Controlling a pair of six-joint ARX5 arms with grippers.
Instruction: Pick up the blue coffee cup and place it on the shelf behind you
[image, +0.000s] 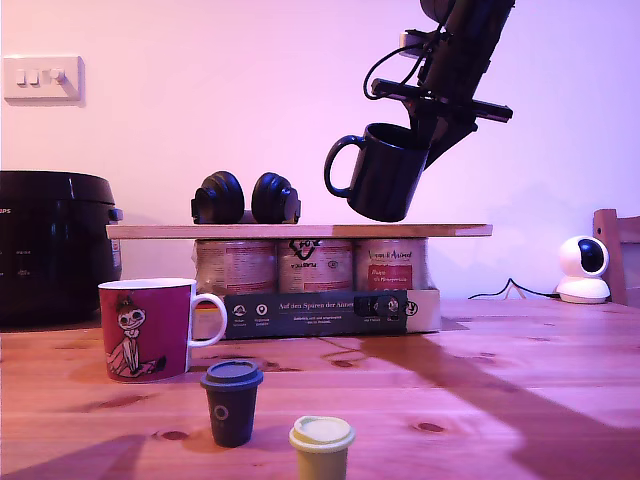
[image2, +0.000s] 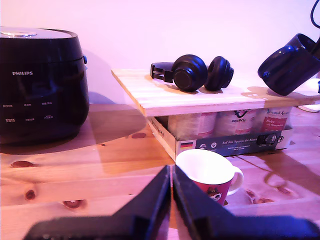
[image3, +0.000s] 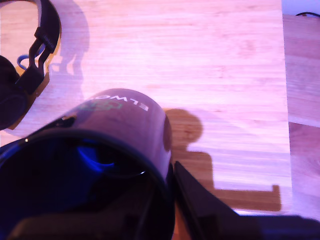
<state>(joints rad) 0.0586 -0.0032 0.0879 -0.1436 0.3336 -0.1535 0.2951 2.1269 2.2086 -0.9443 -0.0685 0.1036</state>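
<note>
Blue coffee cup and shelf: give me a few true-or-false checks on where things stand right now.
1. The blue coffee cup is held in the air by my second gripper, tilted. True.
2. The cup already rests on the shelf. False: it hangs above the board, not touching.
3. Headphones lie on the shelf. True.
4. My first gripper holds the red mug. False: its fingers are shut on nothing; the mug stands on the table.
5. The cup hangs directly over the headphones. False: it is toward the exterior view's right of them.
</note>
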